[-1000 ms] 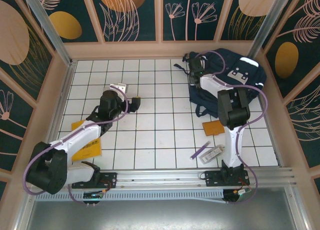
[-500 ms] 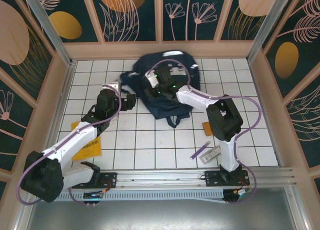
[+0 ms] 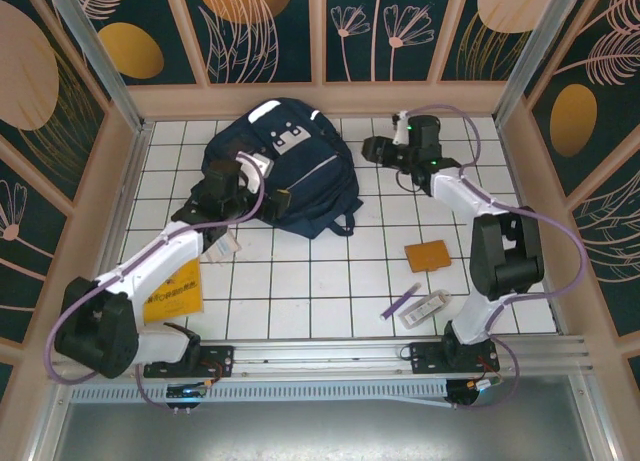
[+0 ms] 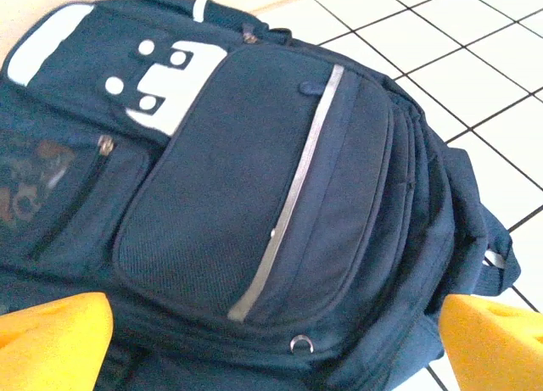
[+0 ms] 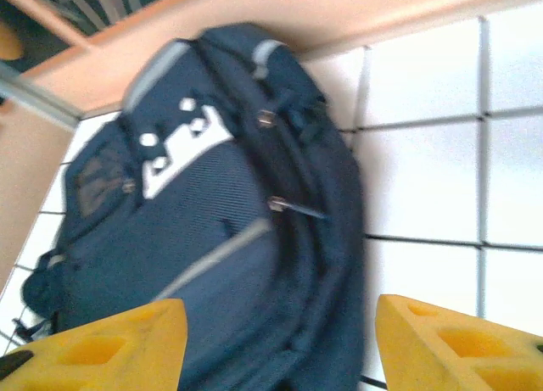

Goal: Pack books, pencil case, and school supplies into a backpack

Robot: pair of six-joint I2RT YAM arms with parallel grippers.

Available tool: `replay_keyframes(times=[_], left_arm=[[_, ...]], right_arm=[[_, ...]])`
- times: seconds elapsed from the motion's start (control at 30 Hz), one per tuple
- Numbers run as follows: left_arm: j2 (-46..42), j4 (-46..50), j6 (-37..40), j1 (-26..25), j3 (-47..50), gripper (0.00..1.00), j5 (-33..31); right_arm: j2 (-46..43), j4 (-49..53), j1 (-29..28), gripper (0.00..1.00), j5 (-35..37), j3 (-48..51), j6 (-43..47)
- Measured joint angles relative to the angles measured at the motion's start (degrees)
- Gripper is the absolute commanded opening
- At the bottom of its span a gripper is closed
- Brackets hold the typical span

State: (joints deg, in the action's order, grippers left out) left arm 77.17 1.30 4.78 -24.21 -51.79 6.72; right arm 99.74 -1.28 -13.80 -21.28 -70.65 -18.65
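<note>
One: Which way does the backpack (image 3: 285, 171) lie?
Two: Face up on the tabletop (image 3: 300, 281), back-left of centre. Its long axis runs back to front, top toward the back wall. A second ago it sat in the back-right corner.
One: End effectors?
Two: The right end effector (image 3: 375, 149) has let go, with its jaws apart and empty beside the bag. The left end effector (image 3: 277, 203) is spread wide at the bag's near edge.
One: Smaller things?
Two: The yellow book (image 3: 172, 291), orange book (image 3: 428, 255), clear pack (image 3: 432, 304) and purple pen (image 3: 402, 301) are unmoved.
</note>
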Motion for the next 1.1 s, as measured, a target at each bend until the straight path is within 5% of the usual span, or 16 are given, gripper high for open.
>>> replay_keyframes(times=[0.3, 0.47, 0.63, 0.83, 1.1], left_arm=[[17.53, 0.68, 14.73, -4.79, -14.80, 0.95, -2.67], [28.22, 1.42, 16.76, -8.76, -20.26, 0.97, -7.74], [37.73, 2.08, 14.25, -9.53, -26.73, 0.57, -15.47], [39.56, 3.41, 13.64, -9.57, -29.29, 0.02, -14.23], [39.56, 14.38, 13.55, -8.79, -38.77, 0.00, -8.33]], right_arm=[[3.41, 3.52, 1.09, 0.60, -3.93, 0.68, -1.29], [3.56, 3.26, 1.29, 0.60, -6.03, 0.70, -1.40], [8.31, 2.67, 1.40, 0.59, -12.37, -1.68, -1.49], [13.16, 3.04, 1.38, 0.59, -16.59, -2.21, -2.56], [7.80, 1.05, 1.33, 0.59, -18.40, 6.23, -2.93]])
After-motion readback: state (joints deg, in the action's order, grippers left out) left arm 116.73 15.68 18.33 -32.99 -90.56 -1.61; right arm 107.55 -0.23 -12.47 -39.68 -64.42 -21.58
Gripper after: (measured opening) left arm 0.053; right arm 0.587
